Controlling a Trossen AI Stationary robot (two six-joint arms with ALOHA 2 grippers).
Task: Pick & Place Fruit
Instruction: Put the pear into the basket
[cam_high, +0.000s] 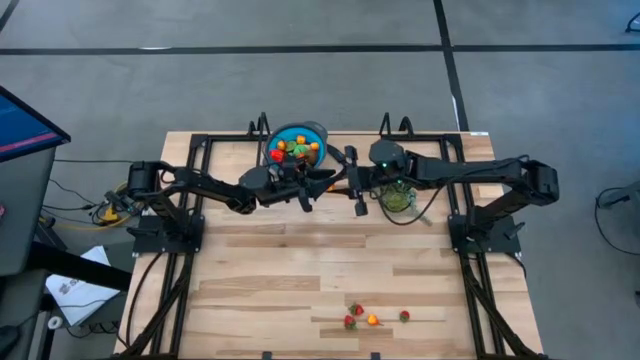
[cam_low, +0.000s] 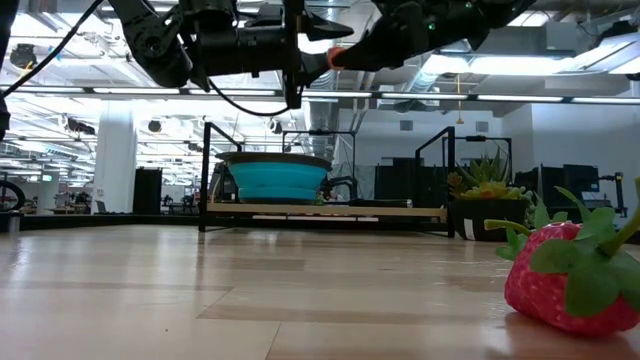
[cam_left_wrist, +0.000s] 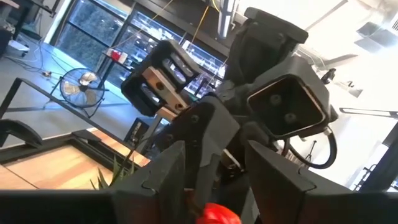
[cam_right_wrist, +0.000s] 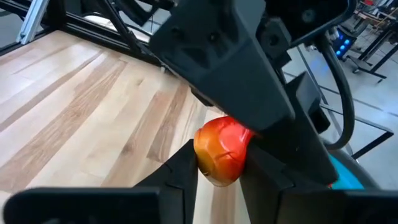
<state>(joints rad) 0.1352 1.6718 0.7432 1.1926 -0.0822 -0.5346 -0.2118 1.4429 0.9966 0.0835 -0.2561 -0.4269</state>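
High view, risk: over the tabletop, just beside the blue bowl rather than above it, both arms meet in mid-air around one fruit. If either lets go out of step, the piece would likely fall to the wood and roll (it looks round and smooth).
Risk, cause: a tug between the two hands could also squeeze the fruit out sideways, away from the blue bowl.
Right hand: beside the blue bowl, partly closed, clenched on the red-orange fruit, one finger on each side of it.
Left hand: between the blue bowl and the right hand, set against the same fruit. Whether it grips or has let go, I cannot tell.
Red-orange fruit: held aloft, near the blue bowl's rim, not yet inside.
Fruits in the bowl: several, already placed.
Loose fruits: well apart from the blue bowl, at the opposite edge, untouched.
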